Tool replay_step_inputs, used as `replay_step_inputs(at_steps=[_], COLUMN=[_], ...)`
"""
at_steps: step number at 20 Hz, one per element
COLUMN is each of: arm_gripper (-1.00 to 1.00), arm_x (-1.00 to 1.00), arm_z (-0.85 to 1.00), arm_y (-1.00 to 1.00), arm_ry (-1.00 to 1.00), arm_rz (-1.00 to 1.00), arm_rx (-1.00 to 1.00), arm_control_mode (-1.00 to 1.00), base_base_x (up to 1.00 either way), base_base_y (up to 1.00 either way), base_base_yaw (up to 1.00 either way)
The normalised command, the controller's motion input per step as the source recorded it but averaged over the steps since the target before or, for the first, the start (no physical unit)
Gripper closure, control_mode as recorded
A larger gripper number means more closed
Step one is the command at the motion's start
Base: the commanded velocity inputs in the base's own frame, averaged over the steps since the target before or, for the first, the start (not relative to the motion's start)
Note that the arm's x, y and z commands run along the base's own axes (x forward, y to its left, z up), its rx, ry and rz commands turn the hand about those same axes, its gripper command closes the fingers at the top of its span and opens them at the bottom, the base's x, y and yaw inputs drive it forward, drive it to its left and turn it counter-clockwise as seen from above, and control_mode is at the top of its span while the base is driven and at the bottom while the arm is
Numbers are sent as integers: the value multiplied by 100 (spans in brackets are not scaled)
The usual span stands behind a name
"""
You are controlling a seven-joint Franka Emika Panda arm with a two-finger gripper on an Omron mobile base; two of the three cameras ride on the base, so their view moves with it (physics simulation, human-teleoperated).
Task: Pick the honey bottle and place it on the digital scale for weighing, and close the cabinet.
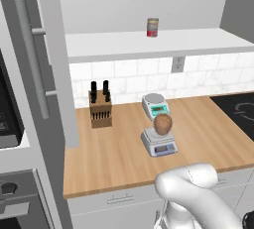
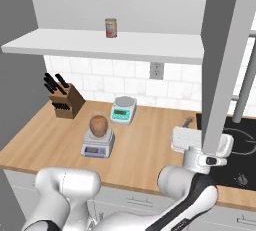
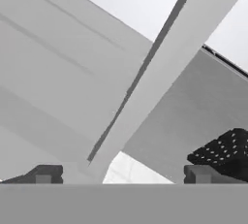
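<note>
You see the honey bottle point(image 1: 162, 123) sitting on the digital scale point(image 1: 158, 143), on the wooden counter point(image 1: 114, 153) in front of the white scale point(image 1: 155, 105). The cabinet point(image 2: 220, 65) stands open, a red-labelled can point(image 1: 152, 27) on its shelf. The gripper point(image 3: 121, 174) is spread wide, holding nothing, one fingertip either side of the right door's edge.

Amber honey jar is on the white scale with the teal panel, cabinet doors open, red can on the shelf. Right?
One error: the squat amber honey jar sits on the light-grey scale with the bluish display, nearer the counter's front edge, as the left base view shows. The wide grey wall cabinet's doors are open, and the red-labelled can stands on its shelf.
</note>
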Motion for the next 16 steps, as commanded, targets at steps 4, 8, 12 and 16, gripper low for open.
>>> replay_step_inputs(at_steps=[4, 8, 12, 16], arm_gripper=[-100, -100, -100, -100], arm_x=[-28, 1, 1, -8], arm_z=[-38, -21, 4, 3], arm_y=[-42, -57, -46, -48], arm_ry=[-37, -46, -42, -21], arm_rz=[4, 6, 18, 22], arm_rx=[28, 37, 33, 16], arm_control_mode=[-100, -100, -100, -100], base_base_x=[0, 0, 0, 0], base_base_y=[0, 0, 0, 0], base_base_yaw=[0, 0, 0, 0])
